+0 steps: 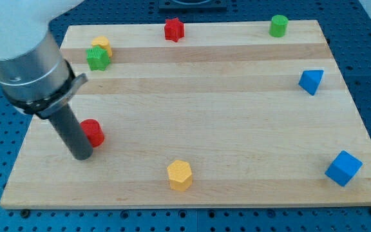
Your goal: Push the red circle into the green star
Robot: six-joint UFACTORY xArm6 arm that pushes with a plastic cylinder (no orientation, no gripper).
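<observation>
The red circle (94,132) lies near the board's left edge, partly hidden behind my rod. My tip (82,155) rests on the board just below and left of it, touching or nearly touching it. The green star (97,58) sits at the view's upper left, well above the red circle, pressed against a yellow block (101,44) just above it.
A red star (174,29) and a green cylinder (278,26) sit along the top edge. A blue triangle (310,81) is at the right, a blue cube (343,168) at the lower right, a yellow hexagon (180,175) at the bottom centre. The wooden board (237,129) ends close on the left.
</observation>
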